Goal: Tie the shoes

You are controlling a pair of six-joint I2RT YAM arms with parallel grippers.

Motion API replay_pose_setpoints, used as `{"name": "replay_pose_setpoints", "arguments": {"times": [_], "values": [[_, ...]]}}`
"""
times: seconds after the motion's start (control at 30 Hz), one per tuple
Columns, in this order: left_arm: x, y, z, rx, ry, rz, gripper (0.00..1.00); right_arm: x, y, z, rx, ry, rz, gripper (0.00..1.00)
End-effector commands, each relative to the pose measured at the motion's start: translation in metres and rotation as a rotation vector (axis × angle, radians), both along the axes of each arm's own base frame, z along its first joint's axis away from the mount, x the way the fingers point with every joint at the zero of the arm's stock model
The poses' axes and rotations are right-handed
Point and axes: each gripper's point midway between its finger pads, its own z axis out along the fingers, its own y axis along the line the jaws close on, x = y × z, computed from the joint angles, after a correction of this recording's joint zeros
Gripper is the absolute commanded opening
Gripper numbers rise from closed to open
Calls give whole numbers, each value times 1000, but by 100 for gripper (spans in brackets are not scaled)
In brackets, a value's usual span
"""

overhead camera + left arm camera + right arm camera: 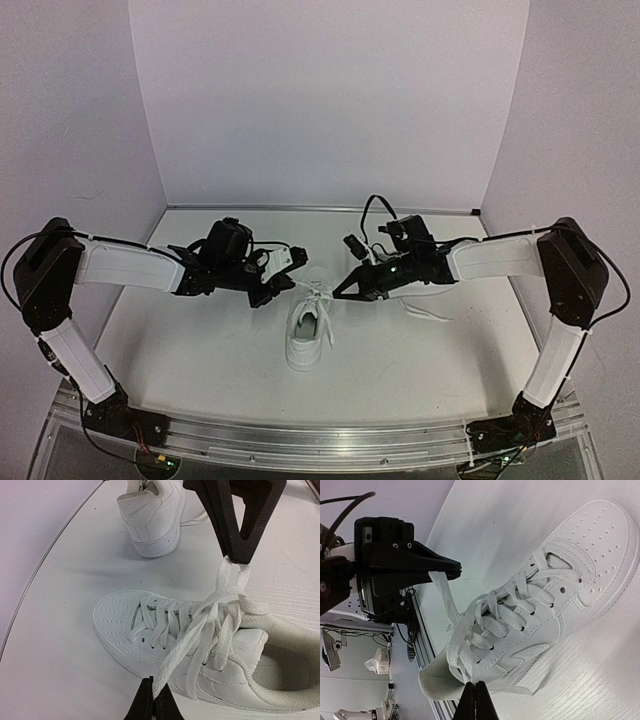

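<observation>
one shoe (306, 338): centre frame, between both arms. second shoe (150, 522): upper left, left wrist view. left gripper (153, 694): clenched on a lace (182, 652). right gripper (475, 692): clenched on a lace loop (231, 580).

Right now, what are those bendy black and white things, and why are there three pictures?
They are two robot arms, left and right, bolted to a table. One picture looks down from above. The other two come from small cameras on each wrist. Two white shoes sit on the table: the near shoe in the middle and the other shoe to its right. The left fingers are shut on one lace of the near shoe. The right fingers are shut on the other lace.
</observation>
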Motion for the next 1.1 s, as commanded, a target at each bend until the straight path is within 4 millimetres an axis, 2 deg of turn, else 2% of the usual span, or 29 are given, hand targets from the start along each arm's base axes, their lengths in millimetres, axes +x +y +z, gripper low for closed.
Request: {"name": "replay_pose_setpoints", "arguments": {"times": [0.0,0.17,0.47,0.83,1.07], "values": [[1,6,14,-14,-24,32,0,3,-5,19,22,-54,-17,0],[2,10,14,-2,-28,50,0,0,-7,16,12,-50,-13,0],[5,25,5,52,-30,117,0,-3,-26,7,-44,-58,-45,0],[11,41,-9,94,-10,202,0,-7,-63,-15,-155,-29,-119,0],[11,47,-18,118,-2,222,0,-10,-67,-29,-187,-7,-114,0]]}}
